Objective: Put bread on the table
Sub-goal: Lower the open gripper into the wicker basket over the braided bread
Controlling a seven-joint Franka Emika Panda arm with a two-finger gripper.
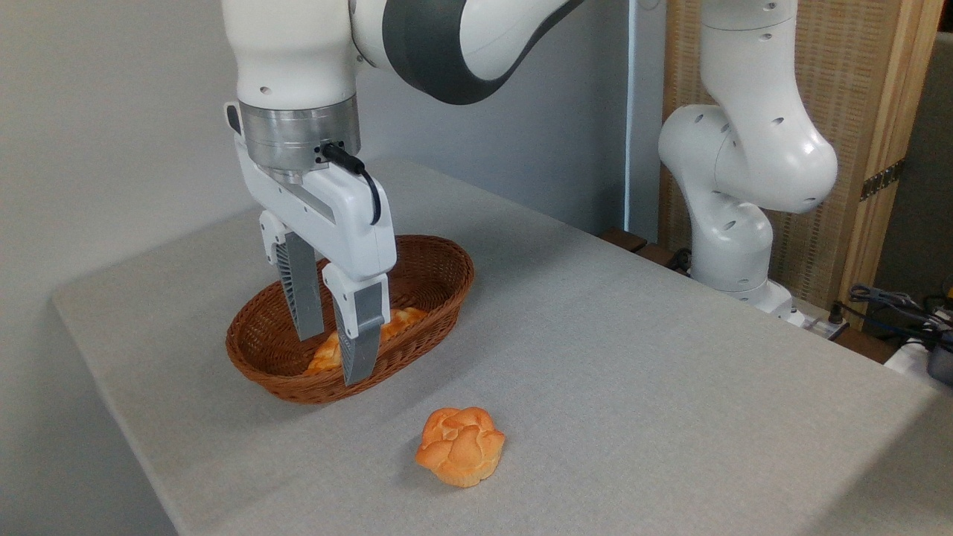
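Bread (398, 321) lies inside the wicker basket (435, 257) at the table's (633, 357) left. The gripper (335, 357) hangs over it, fingers parted, straddling the loaf. Judged step: reaching to grasp; next, descend, close, lift it out clear of the bun (460, 446).

The basket (439, 279) rim rings the bread (398, 321) on all sides, so the only way in is from above, where the tool (335, 357) hangs with its fingers apart. A round bun (460, 445) lies on the table (633, 357) just in front of the basket. To the right the cloth lies bare up to the arm's base (744, 275).
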